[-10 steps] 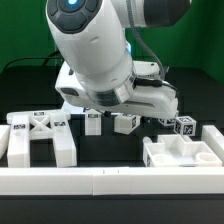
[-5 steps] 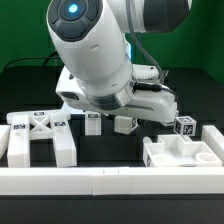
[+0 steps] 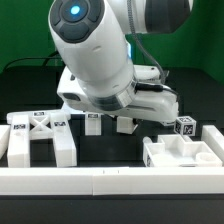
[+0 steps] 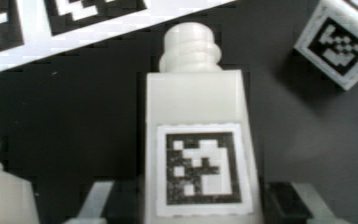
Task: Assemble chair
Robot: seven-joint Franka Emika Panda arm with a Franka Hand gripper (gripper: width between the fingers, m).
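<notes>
Gripping pegged leg (image 4: 197, 110), end effector (image 4: 195, 204) closed on it.

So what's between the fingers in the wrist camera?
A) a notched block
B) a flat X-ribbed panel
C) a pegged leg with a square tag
C: a white pegged leg, tag on its face, lies between the fingers, with a gap on each side.

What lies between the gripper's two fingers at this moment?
A white pegged leg bearing a tag lies between the fingers of the gripper, held by them; the wrist view shows it.
</notes>
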